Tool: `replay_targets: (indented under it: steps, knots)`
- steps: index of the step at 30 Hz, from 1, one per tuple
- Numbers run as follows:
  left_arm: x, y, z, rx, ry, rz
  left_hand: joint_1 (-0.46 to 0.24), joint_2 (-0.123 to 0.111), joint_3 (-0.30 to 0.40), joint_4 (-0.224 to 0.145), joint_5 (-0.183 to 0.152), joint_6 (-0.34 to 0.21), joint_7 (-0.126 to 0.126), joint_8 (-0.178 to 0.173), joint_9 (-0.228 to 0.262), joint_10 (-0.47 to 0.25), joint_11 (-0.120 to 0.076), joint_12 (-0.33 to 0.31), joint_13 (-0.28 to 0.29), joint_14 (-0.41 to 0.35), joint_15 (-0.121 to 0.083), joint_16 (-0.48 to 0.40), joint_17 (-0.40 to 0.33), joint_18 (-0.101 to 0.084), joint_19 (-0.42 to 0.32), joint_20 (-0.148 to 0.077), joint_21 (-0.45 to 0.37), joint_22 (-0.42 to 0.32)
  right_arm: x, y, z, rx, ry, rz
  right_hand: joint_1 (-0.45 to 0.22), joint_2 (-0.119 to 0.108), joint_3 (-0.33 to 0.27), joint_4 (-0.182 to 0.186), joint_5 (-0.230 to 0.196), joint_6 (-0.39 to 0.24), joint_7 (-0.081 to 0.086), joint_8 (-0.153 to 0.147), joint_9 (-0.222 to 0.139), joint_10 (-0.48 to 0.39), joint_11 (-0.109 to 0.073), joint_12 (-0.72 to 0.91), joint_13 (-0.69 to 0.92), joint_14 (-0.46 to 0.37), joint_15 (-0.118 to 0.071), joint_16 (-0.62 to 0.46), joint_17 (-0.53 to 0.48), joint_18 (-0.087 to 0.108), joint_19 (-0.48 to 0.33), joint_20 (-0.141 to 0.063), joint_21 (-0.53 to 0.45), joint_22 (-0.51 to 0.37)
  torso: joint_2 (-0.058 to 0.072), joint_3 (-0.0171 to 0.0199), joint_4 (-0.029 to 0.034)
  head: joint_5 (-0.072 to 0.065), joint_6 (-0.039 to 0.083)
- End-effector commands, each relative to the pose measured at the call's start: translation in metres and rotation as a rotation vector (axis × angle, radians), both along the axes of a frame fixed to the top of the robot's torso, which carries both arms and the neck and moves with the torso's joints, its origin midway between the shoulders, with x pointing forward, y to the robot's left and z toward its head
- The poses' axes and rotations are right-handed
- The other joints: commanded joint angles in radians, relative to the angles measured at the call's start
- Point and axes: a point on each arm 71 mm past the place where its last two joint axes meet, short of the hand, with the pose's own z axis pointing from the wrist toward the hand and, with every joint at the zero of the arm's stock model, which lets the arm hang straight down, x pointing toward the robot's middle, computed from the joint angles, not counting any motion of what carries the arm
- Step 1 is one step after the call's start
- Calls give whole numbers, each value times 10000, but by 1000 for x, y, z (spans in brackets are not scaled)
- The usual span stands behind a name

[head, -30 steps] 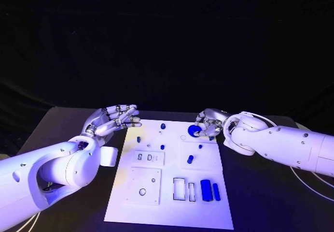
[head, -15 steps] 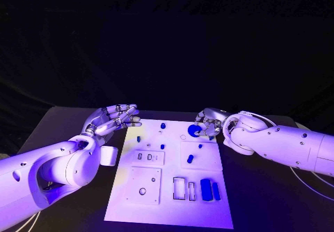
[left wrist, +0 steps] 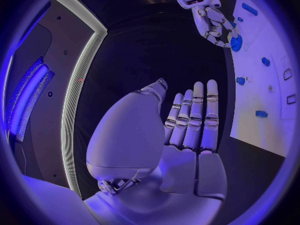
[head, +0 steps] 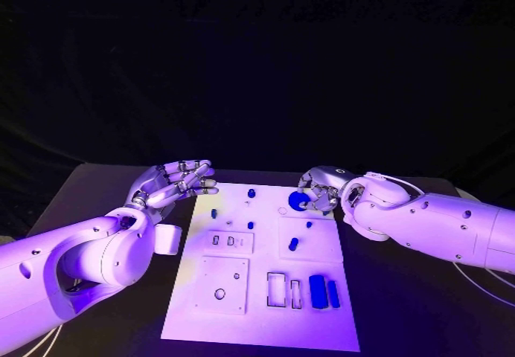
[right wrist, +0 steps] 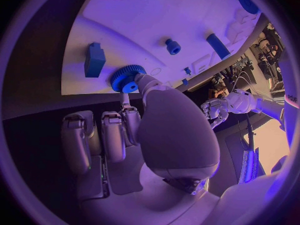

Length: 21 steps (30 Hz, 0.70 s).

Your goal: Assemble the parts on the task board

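The white task board [head: 257, 320] lies mid-table. My right hand [head: 322, 190] is over its far right corner and pinches a round blue gear [head: 298, 199] between thumb and fingers. In the right wrist view the blue gear [right wrist: 128, 78] sits at the thumb tip, just above the board's edge. My left hand [head: 172, 186] hovers beside the board's far left corner, palm facing inward, fingers together, holding nothing. The left wrist view shows the left hand [left wrist: 187, 130] flat and empty, and the right hand [left wrist: 209, 17] on the gear [left wrist: 236, 43]. Small blue parts [head: 250, 224] dot the board.
Two long blue parts [head: 317, 290] stand in the board's near right slots, beside two rectangular cut-outs [head: 277, 288]. A blue block [right wrist: 95, 60] and a small peg [right wrist: 173, 46] lie close to the gear. Black table [head: 97, 193] surrounds the board.
The right wrist has turned slightly, with the gear staying almost where it was. The left hand has not moved.
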Motion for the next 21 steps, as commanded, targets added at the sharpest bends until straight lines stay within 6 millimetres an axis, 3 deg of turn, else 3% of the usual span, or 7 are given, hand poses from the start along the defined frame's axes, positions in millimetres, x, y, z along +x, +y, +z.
replay_targets:
  steps: [1,10,21]
  knots:
    - [0,-2,2,-63,-115,-198,-45,6,16,-14,-29,-52,192,-47,-17,-77,13,-61,-8,-59,41,-50,8,95,-56,27,67,9,-4,4,0,-255,-532,115,-36,-69,115,15,90,196,-60,39,1,93,7,69,794,875,-76,55,1802,-109,1046,-56,35,2627,-1,-3,4,7,17]
    - [0,-2,2,-63,-116,-200,-44,6,17,-15,-29,-53,192,-50,-18,-80,14,-69,-7,-65,43,-54,13,94,-63,29,71,11,-15,25,13,38,-1375,498,-106,-92,219,37,157,311,-88,11,-4,162,-16,141,879,882,-96,68,1839,-109,1046,-73,35,2627,-4,-4,9,27,36]
    - [0,-4,2,-72,-111,-230,-44,6,17,-15,-29,-53,192,-50,-18,-80,14,-69,-7,-65,43,-54,13,94,-63,29,71,11,-23,74,22,67,-2005,1302,-162,-105,298,48,179,384,-106,-17,-7,187,-32,164,906,885,-111,73,1850,-109,1046,-87,35,2627,-2,-15,23,75,32]
